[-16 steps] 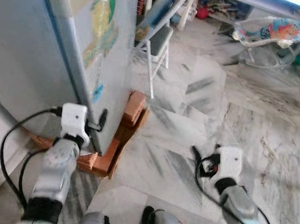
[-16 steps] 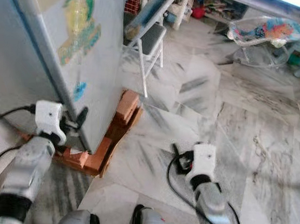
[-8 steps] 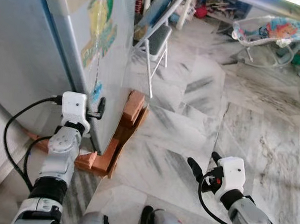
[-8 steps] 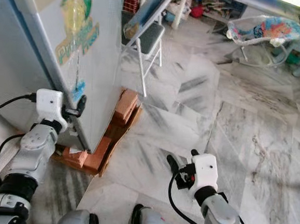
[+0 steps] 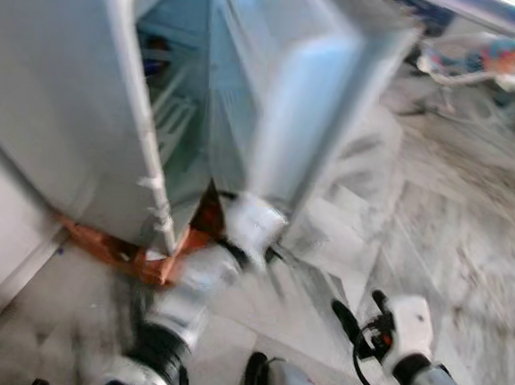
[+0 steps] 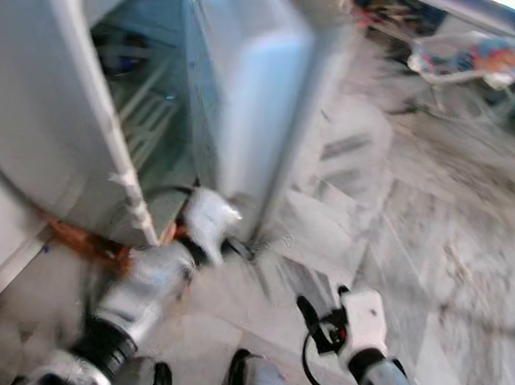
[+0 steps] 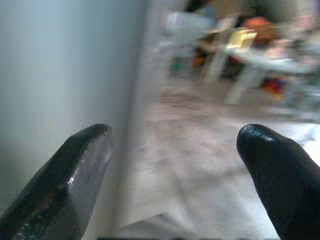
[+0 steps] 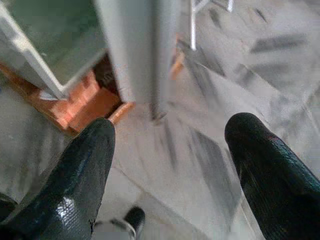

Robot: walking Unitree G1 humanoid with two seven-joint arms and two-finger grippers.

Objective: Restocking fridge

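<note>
Black fingers (image 7: 80,170) of the left gripper (image 5: 266,251) are spread wide, gripping nothing, sitting at the lower edge of the pale blue fridge door (image 5: 289,79). Door is standing ajar, wire shelves (image 5: 179,115) showing inside. Right gripper (image 5: 354,321) is hanging parted, empty, over grey marble floor (image 5: 434,215).

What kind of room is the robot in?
Probably a family home's living space. A fridge stands open on a marble-patterned floor, raised on orange blocks, with a colourful baby bouncer at the far side.
</note>
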